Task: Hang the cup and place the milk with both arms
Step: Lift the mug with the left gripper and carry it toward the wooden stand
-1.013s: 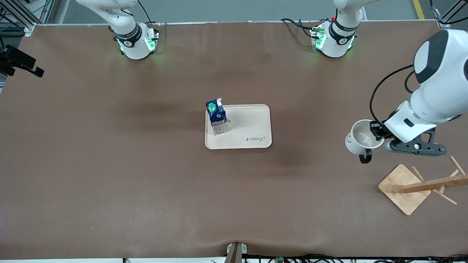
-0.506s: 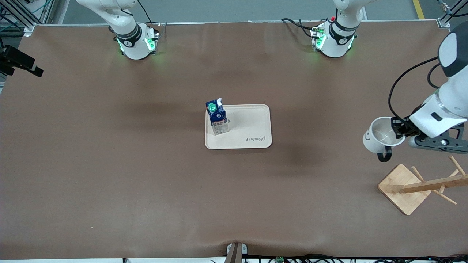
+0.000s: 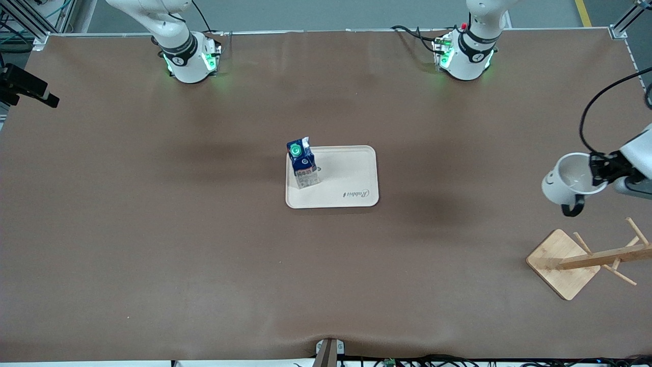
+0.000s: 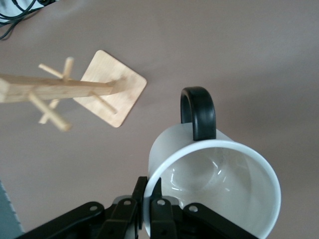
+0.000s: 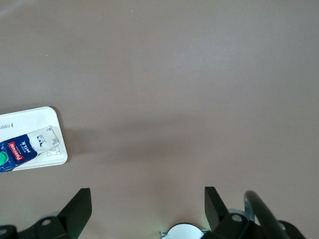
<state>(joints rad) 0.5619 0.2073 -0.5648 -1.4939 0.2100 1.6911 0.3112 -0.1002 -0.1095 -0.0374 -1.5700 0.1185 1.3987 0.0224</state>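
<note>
The left gripper, half cut off at the frame's right edge, clenched the cup by its rim above the brown table, seemingly short of the wooden rack. The milk stood on the tray at mid-frame. The right gripper waited with its fingers spread.

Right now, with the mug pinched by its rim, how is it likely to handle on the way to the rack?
The cup looks rigid and glazed, so the left gripper, jaws shut on one thin wall, could let it swivel or slip. Its handle hangs off-centre, probably adding twist. Dropped near the rack, it would likely chip.
</note>
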